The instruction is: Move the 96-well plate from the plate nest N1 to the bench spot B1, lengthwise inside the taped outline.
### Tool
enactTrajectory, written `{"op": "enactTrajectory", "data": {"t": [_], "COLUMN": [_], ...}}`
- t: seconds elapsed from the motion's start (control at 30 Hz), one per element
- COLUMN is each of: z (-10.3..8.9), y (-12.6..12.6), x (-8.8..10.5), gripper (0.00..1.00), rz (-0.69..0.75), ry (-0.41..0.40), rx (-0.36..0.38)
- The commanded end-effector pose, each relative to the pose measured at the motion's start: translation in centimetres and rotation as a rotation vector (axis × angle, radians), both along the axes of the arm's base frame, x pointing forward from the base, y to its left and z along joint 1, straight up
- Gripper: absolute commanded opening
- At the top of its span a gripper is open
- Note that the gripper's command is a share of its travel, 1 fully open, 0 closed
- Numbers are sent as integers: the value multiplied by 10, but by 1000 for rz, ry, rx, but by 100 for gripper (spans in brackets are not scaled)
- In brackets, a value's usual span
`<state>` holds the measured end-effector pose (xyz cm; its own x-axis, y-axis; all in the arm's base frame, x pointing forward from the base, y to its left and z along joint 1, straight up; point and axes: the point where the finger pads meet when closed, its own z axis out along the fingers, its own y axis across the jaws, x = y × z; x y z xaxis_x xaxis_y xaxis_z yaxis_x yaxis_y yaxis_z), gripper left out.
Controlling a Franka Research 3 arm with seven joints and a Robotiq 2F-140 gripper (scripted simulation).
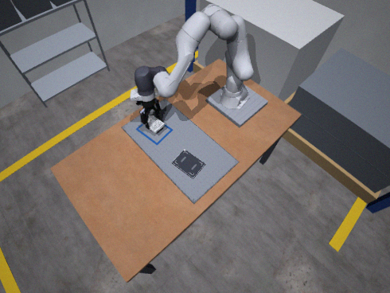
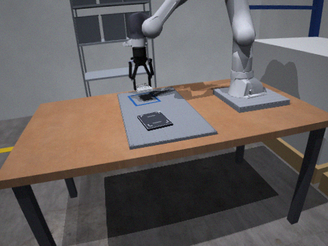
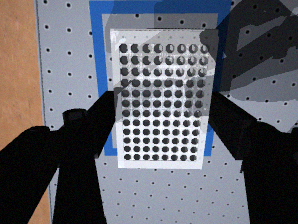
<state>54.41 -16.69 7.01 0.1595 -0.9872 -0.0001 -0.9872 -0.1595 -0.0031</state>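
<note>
The white 96-well plate is clamped across its short width between my gripper's black fingers. My gripper is shut on it and holds it a little above the blue taped outline B1. In the wrist view the plate's long side runs along the outline's long side, and the plate covers most of it. The plate's shadow falls inside the outline. The black plate nest N1 lies empty on the grey perforated mat, nearer the table's front.
The mat lies on a wooden table. The arm's base plate stands at the table's back right. A metal shelf rack stands behind the table, and large grey blocks stand to the right.
</note>
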Motion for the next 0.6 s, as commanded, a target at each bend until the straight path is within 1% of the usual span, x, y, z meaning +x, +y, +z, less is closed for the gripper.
{"op": "enactTrajectory", "data": {"t": [0.0, 0.1, 0.57], "z": [-7, -8, -32], "y": [2, 2, 0], "x": [-1, -1, 0], "gripper": [60, 60, 60], "rz": [9, 9, 9], "ry": [3, 3, 3], "rx": [0, 0, 0]}}
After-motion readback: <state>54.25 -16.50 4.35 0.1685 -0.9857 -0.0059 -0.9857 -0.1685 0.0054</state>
